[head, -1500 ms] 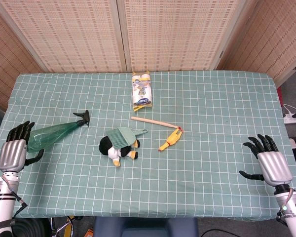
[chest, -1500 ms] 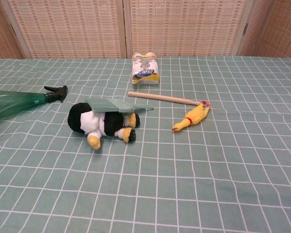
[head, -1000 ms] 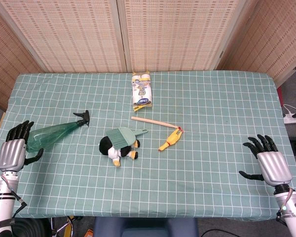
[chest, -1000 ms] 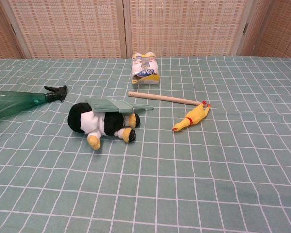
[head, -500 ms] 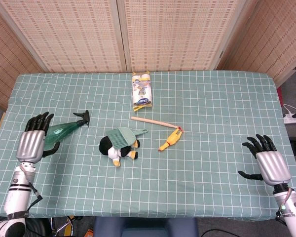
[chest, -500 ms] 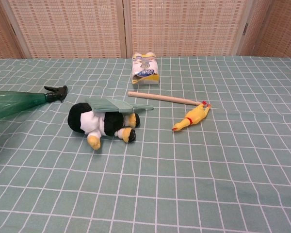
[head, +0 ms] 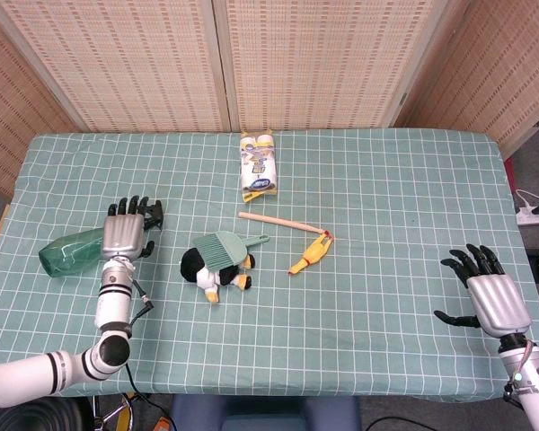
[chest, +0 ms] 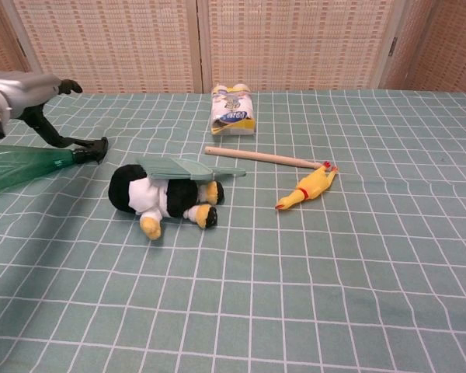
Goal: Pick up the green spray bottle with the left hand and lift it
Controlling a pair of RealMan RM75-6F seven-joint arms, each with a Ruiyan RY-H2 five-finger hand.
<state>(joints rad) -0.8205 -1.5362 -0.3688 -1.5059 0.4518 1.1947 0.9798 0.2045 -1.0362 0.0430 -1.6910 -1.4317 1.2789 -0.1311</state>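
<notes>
One hand matters: left hand (head: 126,232) hovers spread over the neck of the green spray bottle (head: 68,252), lying flat at the table's (head: 386,180) left; seemingly holding nothing. Lower, wrap the body near the neck, then lift level.

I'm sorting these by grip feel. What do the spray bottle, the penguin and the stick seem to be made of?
Green spray bottle: probably thin plastic, translucent and glossy, with an opaque black nozzle. Penguin toy: plush fabric by its fuzzy, matte surface. Stick: likely bare wood, pale and matte, though that is less certain.
</notes>
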